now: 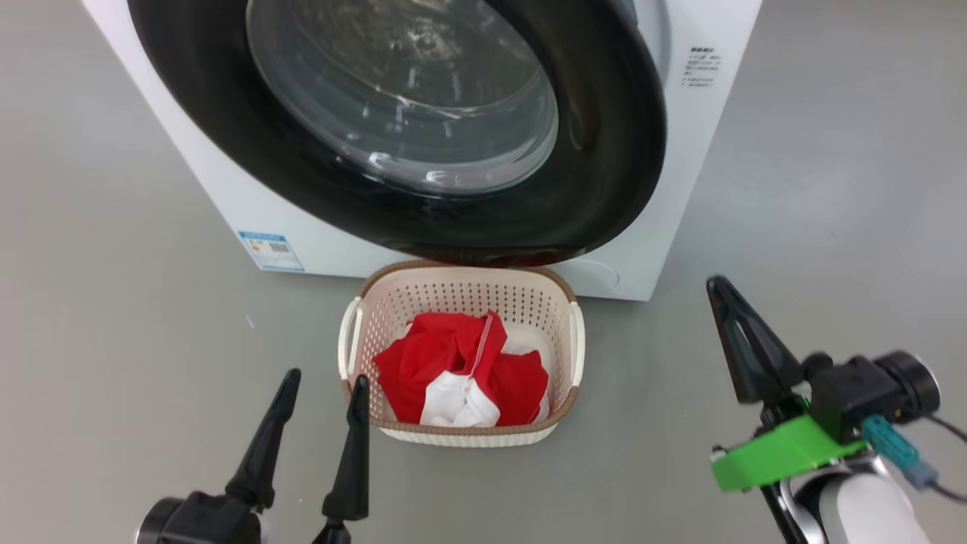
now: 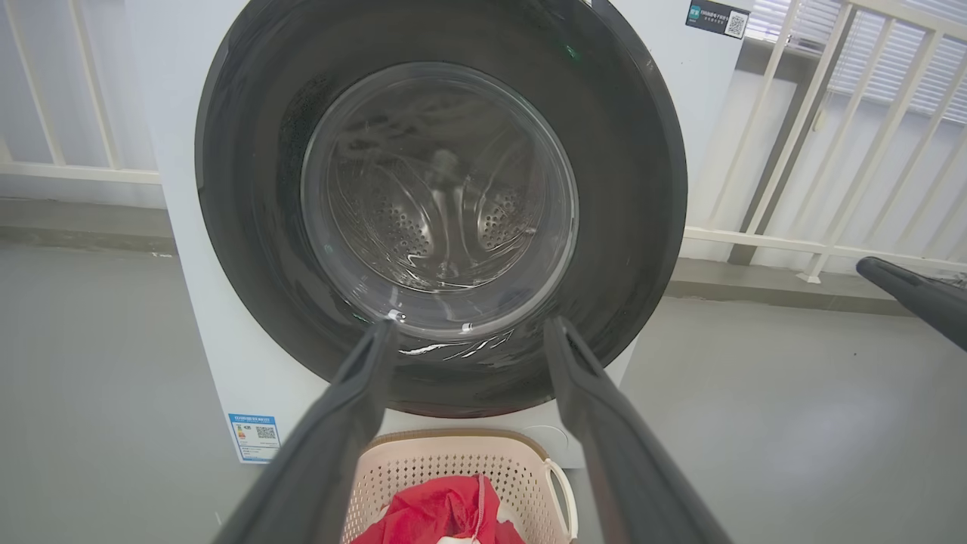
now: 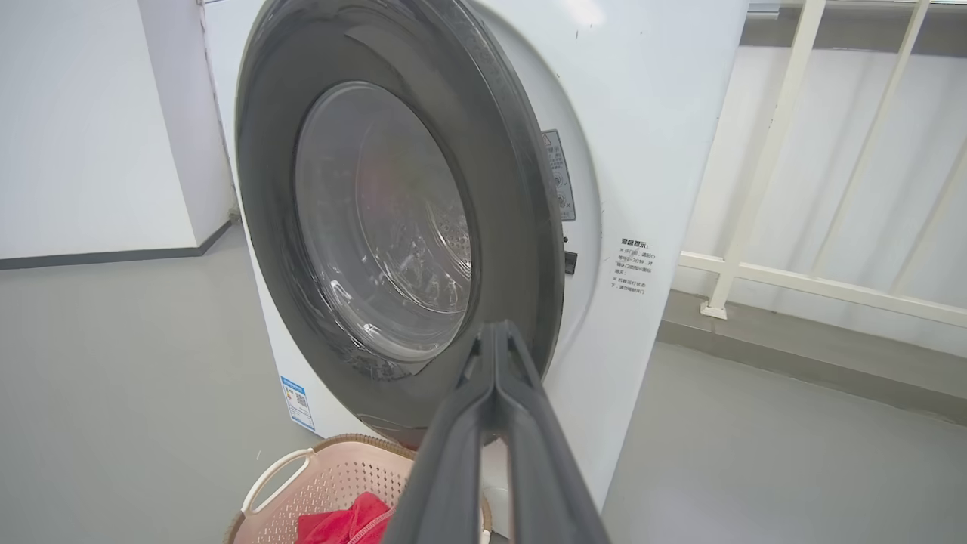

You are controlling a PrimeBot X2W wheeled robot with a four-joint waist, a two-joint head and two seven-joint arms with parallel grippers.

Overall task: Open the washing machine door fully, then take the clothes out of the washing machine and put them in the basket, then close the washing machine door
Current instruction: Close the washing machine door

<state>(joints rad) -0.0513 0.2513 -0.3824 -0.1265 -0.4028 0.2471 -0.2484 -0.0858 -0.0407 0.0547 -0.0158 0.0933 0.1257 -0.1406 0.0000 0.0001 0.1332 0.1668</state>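
The white washing machine (image 1: 219, 189) fills the top of the head view. Its glossy black door (image 1: 604, 151) with the glass bowl window lies nearly against the front, and in the right wrist view its right edge (image 3: 529, 189) still stands off the front. Directly below the door sits the cream basket (image 1: 468, 270), holding the red and white clothes (image 1: 453, 366). My left gripper (image 1: 325, 378) is open and holds nothing, just left of the basket and pointing at the door (image 2: 446, 189). My right gripper (image 1: 718, 281) is shut on nothing, right of the basket, with its fingertips (image 3: 495, 326) well short of the door's lower right rim.
Grey floor (image 1: 113, 340) spreads on both sides of the machine. A white railing (image 2: 793, 151) runs behind and to the right of it, with a white wall (image 3: 91, 113) to the left. A blue label sticker (image 1: 270, 251) marks the machine's lower left front.
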